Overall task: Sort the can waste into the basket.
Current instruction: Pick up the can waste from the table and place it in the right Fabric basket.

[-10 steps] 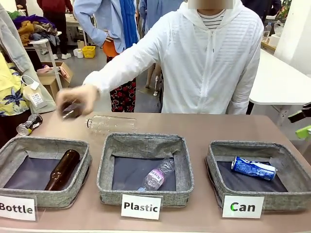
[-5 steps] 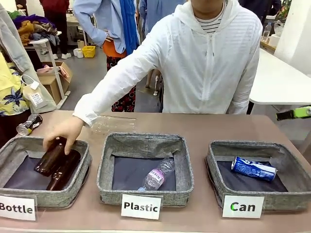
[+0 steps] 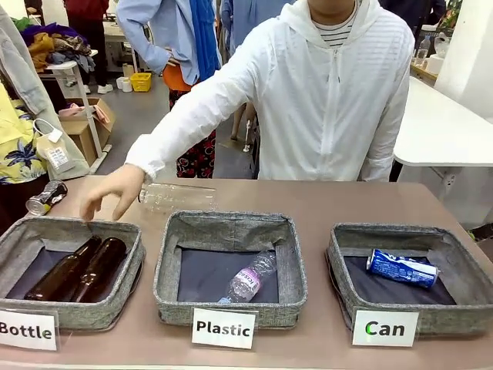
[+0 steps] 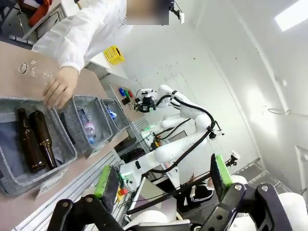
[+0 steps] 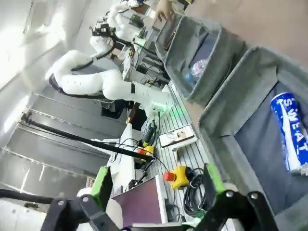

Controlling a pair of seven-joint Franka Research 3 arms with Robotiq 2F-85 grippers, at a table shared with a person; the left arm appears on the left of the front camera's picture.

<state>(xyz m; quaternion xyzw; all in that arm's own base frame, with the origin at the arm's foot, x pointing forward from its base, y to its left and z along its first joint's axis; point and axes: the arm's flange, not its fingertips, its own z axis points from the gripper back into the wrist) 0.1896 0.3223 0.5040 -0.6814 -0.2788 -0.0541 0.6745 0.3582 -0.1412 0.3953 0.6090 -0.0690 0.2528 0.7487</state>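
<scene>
Black left gripper [image 4: 163, 175]: jaws apart, empty.
Right gripper [image 5: 157, 179]: jaws apart, empty, the basket [image 5: 224, 137] ahead of it.
Card [image 3: 384, 328]: reads "Can", at the basket's near wall.
Basket [image 3: 337, 266]: at the surface's [image 3: 347, 204] right end.
Blue can [image 3: 402, 267]: lying inside the basket.
Plastic bin [image 3: 163, 266]: just left of the basket, one plastic bottle [image 3: 248, 279] inside.
Bottle bin [image 3: 69, 229]: far left of the basket, two brown bottles [image 3: 77, 270] inside.
Clear bottle [image 3: 177, 196]: lying on the surface beyond the Plastic bin.
Hand [image 3: 112, 193]: open, over the Bottle bin's far edge.
Crushed can [image 3: 46, 197]: on the surface, well apart from the basket, beyond the Bottle bin.
</scene>
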